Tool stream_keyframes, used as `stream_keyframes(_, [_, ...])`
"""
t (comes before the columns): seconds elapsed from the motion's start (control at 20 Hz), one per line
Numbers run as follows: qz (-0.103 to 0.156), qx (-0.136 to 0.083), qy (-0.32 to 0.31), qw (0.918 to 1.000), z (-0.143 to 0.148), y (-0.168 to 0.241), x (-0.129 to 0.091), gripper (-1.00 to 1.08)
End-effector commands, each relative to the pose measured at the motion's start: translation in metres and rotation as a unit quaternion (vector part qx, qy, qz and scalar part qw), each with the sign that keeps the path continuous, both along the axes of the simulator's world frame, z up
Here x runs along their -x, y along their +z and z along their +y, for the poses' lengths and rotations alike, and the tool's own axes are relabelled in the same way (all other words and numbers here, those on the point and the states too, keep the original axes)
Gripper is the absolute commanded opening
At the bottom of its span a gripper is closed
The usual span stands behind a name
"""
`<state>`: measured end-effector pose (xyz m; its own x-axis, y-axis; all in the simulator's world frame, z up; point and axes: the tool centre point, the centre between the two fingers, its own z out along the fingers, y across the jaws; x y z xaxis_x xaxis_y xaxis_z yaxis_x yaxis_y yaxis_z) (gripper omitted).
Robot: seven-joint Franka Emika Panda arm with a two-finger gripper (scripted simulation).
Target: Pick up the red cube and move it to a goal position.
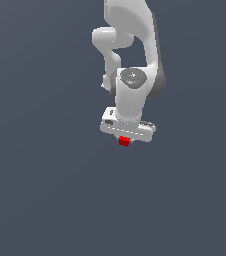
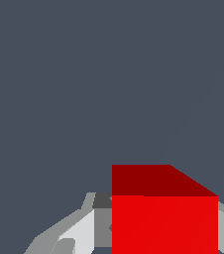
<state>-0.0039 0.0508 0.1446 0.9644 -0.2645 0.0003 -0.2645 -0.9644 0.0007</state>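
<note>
Between the fingers of the white tool (image 1: 125,139), the small bright red plain cube (image 1: 124,141) sits gripped, so pickup looks done, with carrying it to an unseen goal left.

- Red cube (image 2: 164,218): lower part cut off by the wrist view's edge.
- Gripper (image 1: 125,136): fingertips hidden behind its own body and the cube in exterior view; grip contact too small to tell.
- Arm (image 1: 130,30): upper links cut off at exterior view's top edge.
</note>
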Motion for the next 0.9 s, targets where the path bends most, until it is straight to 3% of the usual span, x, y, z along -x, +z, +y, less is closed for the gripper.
stream_keyframes(0.0, [0.0, 0.0, 0.0, 1.0, 0.002, 0.024, -0.011, -1.0])
stream_keyframes(0.4, [0.0, 0.0, 0.0, 1.0, 0.007, 0.081, -0.038, -1.0])
stream_keyframes(0.85, [0.0, 0.0, 0.0, 1.0, 0.01, 0.108, -0.053, -1.0])
